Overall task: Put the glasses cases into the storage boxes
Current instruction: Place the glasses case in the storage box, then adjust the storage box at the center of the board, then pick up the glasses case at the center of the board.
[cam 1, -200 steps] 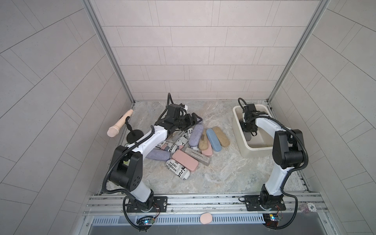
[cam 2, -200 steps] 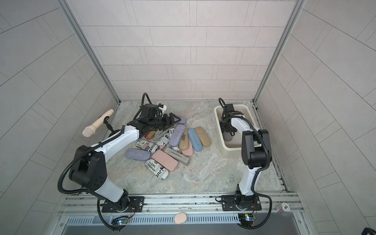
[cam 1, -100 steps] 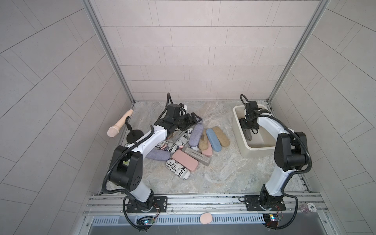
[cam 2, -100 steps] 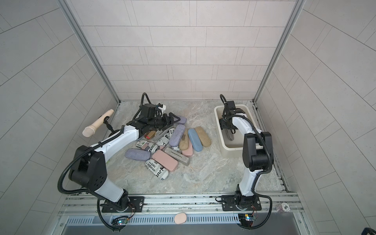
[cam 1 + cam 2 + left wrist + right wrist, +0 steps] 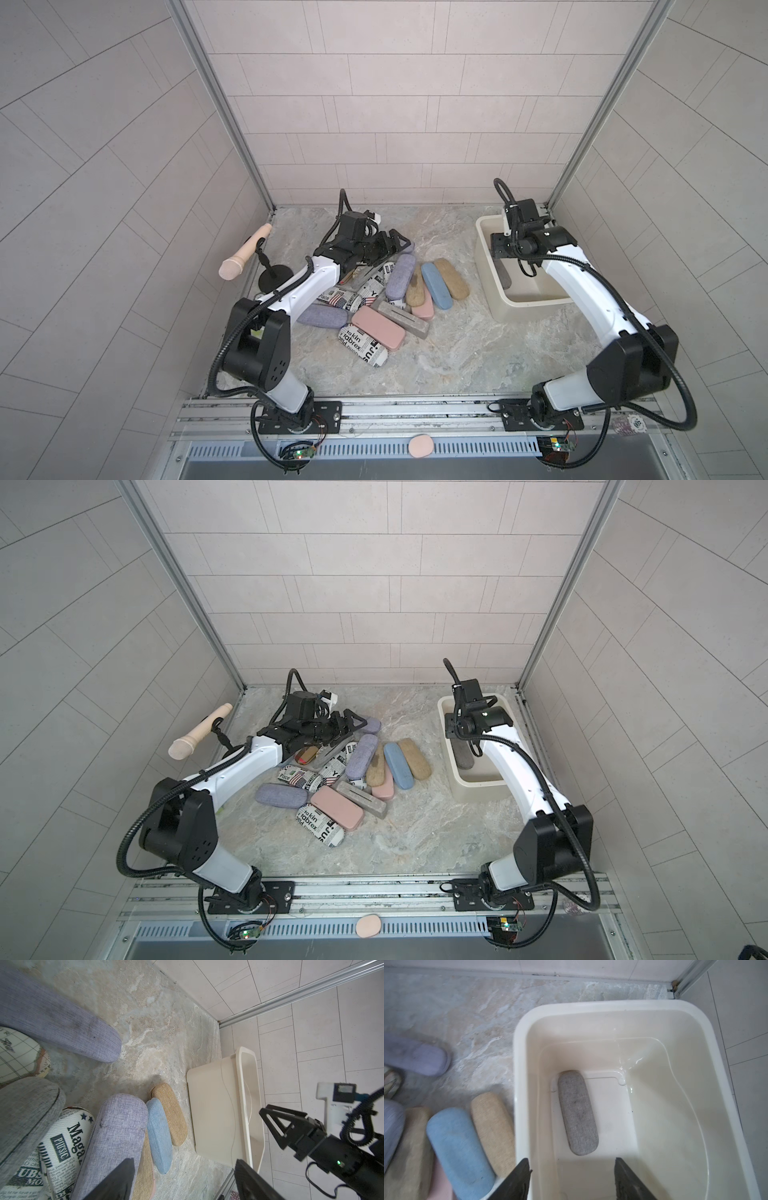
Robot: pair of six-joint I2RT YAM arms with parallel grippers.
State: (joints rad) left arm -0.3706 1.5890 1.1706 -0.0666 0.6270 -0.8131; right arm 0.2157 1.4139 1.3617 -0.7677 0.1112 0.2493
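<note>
One grey case (image 5: 500, 272) lies inside the cream storage box (image 5: 528, 309) in both top views, beneath the right gripper (image 5: 498, 249). Many other cases (image 5: 376, 332) lie piled on the floor (image 5: 449, 353) by the left gripper (image 5: 392, 246).

In the left wrist view the left gripper's jaws stand wide and empty above the pile.

In the right wrist view the right gripper's jaws are parted and empty over the box.

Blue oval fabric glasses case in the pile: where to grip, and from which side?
Take the blue oval fabric glasses case from above, across its short width near mid-length, since it lies long and roughly flat. The tan woven case lies against one flank, so expect a tight fit there.
</note>
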